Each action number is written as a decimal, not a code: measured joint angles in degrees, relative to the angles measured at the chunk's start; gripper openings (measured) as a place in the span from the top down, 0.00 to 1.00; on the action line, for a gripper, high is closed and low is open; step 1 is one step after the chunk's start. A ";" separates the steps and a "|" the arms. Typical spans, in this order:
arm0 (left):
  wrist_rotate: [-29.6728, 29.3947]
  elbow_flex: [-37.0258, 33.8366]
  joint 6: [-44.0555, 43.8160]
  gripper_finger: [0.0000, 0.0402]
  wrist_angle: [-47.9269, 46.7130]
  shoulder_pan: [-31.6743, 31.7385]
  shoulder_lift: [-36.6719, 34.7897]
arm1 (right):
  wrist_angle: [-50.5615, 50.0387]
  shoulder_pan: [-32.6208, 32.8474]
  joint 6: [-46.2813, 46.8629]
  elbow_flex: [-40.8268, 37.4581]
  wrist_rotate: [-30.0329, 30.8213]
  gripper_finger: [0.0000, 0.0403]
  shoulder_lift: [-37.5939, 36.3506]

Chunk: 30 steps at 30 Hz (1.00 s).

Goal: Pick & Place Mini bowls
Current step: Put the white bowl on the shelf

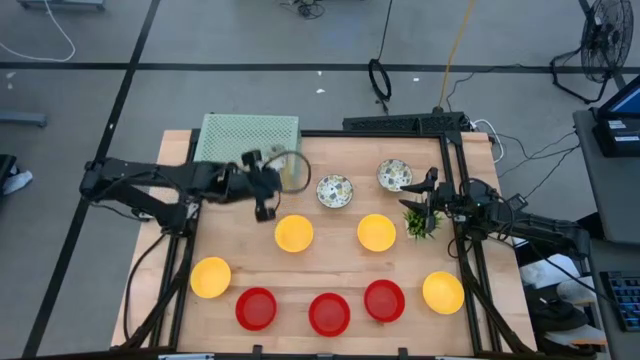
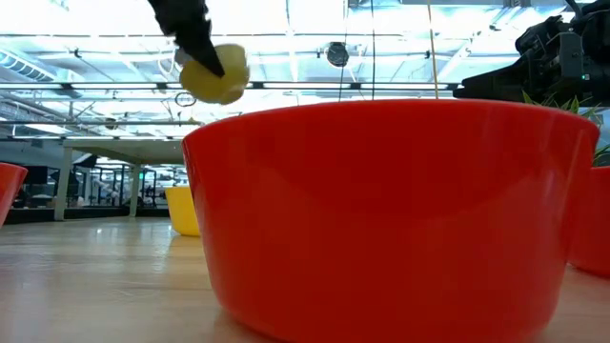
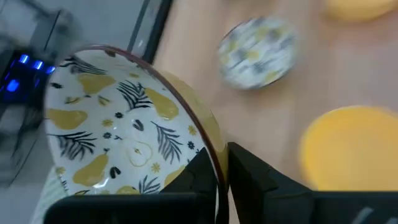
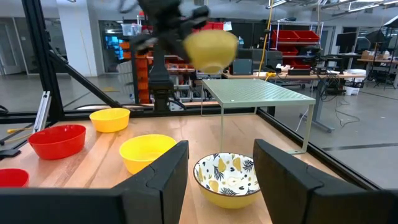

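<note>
My left gripper (image 1: 266, 192) is shut on a white mini bowl with a yellow pear pattern (image 3: 118, 130), held in the air beside the green mesh rack (image 1: 250, 140). The low view shows this bowl (image 2: 217, 74) high above the table. Two more patterned bowls (image 1: 334, 190) (image 1: 394, 175) stand on their bases on the wooden table. Several yellow bowls (image 1: 294, 233) and three red bowls (image 1: 329, 313) also stand there. My right gripper (image 4: 217, 180) waits open at the table's right side, level, with a patterned bowl (image 4: 227, 180) farther off beyond its fingers. My left gripper pinches the bowl's rim (image 3: 217, 163). One finger (image 3: 198, 173) is inside the bowl and the other (image 3: 255, 177) is outside against the wall. The bowl is lifted clear of the table and tilted, its inside turned toward the wrist camera.
A small green plant (image 1: 418, 222) stands by my right gripper. The green rack (image 4: 261, 93) stands on thin legs at the table's far left. In the low view a red bowl (image 2: 381, 210) fills the foreground. Bare wood (image 1: 330, 265) lies between the bowl rows.
</note>
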 joint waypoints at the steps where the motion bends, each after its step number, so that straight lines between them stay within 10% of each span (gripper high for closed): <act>1: 0.09 -0.01 0.43 0.91 -0.80 2.06 0.00 | -0.02 -0.02 0.00 0.00 0.00 0.58 0.00; 17: 0.95 0.00 1.05 0.91 -15.73 31.37 0.15 | 0.00 0.00 0.00 -0.01 0.00 0.58 0.00; 30: 11.10 0.07 8.52 0.90 -1.19 31.90 3.40 | -0.01 -0.01 0.00 -0.01 0.00 0.58 0.00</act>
